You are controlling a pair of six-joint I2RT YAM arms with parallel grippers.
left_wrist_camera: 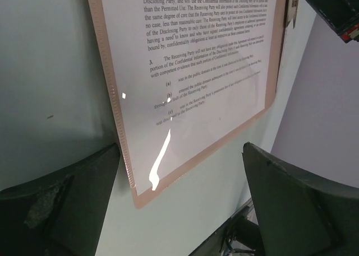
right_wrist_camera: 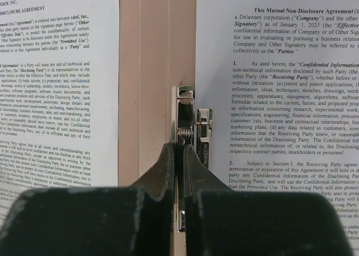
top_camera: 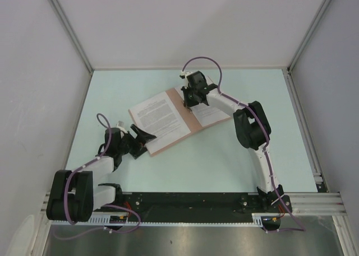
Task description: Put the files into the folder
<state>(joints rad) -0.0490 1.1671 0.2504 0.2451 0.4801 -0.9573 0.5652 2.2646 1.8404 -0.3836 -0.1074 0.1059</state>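
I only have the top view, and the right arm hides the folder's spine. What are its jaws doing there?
Observer: The right jaws are shut on the metal clip at the folder spine.
Operator: What lies beside that clip?
Observer: A printed sheet headed Mutual Non-Disclosure Agreement, right of the clip in the right wrist view.
Operator: And the left jaws?
Observer: The left jaws are open. The folder's square near corner shows between them, ungripped.
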